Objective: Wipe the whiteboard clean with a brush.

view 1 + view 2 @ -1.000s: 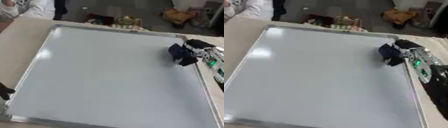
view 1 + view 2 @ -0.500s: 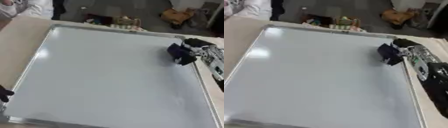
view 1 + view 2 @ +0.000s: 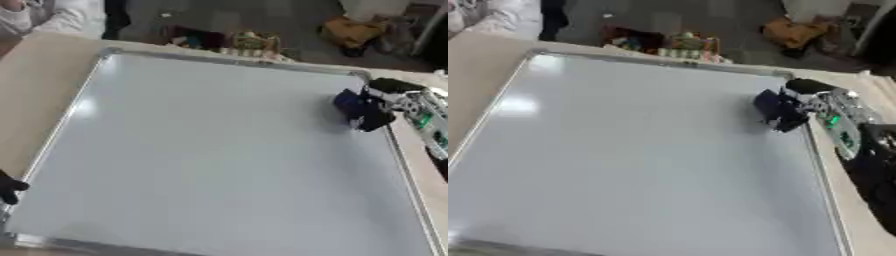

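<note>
The right robot hand (image 3: 820, 102), fingers curled around the dark brush (image 3: 776, 110), presses it to the whiteboard (image 3: 210, 150) near the upper right corner, the unwiped expanse lying leftward and toward the robot; left robot hand (image 3: 9, 187), fingers indistinct, at lower-left edge.

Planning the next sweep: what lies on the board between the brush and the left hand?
Only bare whiteboard lies between the brush and left hand, seen in the left eye view.

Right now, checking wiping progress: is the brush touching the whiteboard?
Touching. The right eye view shows the brush, held in the right hand, lying on the whiteboard with no gap.
</note>
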You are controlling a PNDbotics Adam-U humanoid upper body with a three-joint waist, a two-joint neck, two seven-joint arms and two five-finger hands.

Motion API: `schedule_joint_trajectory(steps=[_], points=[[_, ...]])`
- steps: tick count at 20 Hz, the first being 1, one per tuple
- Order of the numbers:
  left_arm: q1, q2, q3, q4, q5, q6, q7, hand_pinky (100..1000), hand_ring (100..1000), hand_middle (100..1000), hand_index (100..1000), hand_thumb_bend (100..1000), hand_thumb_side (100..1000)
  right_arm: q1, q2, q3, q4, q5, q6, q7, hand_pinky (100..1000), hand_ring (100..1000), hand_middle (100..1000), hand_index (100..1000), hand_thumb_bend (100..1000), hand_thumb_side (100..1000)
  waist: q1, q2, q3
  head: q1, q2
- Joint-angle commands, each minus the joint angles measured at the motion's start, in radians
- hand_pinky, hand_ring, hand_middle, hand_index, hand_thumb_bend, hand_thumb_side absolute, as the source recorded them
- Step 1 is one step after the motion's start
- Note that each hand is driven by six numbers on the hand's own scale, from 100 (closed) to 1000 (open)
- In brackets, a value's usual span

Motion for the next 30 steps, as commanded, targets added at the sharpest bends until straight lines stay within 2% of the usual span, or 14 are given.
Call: schedule_joint_trajectory(steps=[1,5,13,23,30], points=[[-0.006,0.008,0.001,-0.013,0.000,-0.005,-0.002,575,357,431,472,100,922,0.013,-0.019,0.009,-0.005,-0.059,0.010,0.046,516,506,151,281,100,253,0.010,-0.016,-0.002,-0.004,0.004],[-0.006,0.008,0.001,-0.012,0.000,-0.006,-0.003,575,357,431,472,100,923,0.025,-0.027,0.024,-0.029,-0.096,0.018,0.070,505,500,147,276,100,255,0.012,-0.017,-0.004,-0.003,0.010],[-0.007,0.009,0.000,-0.011,0.001,-0.001,-0.005,576,359,432,473,100,923,0.055,-0.042,0.041,-0.085,-0.114,0.006,0.105,498,499,148,269,100,258,0.011,-0.023,-0.014,-0.001,0.016],[-0.010,0.009,-0.002,-0.015,0.004,0.006,-0.006,576,361,434,474,100,922,0.092,-0.061,0.075,-0.182,-0.098,-0.013,0.102,493,502,153,266,100,255,0.005,-0.032,-0.020,0.001,0.016],[-0.009,0.009,-0.002,-0.016,0.005,0.010,-0.005,577,361,435,474,100,923,0.110,-0.070,0.092,-0.245,-0.126,-0.018,0.118,487,496,150,269,100,257,0.004,-0.036,-0.020,0.002,0.013]])
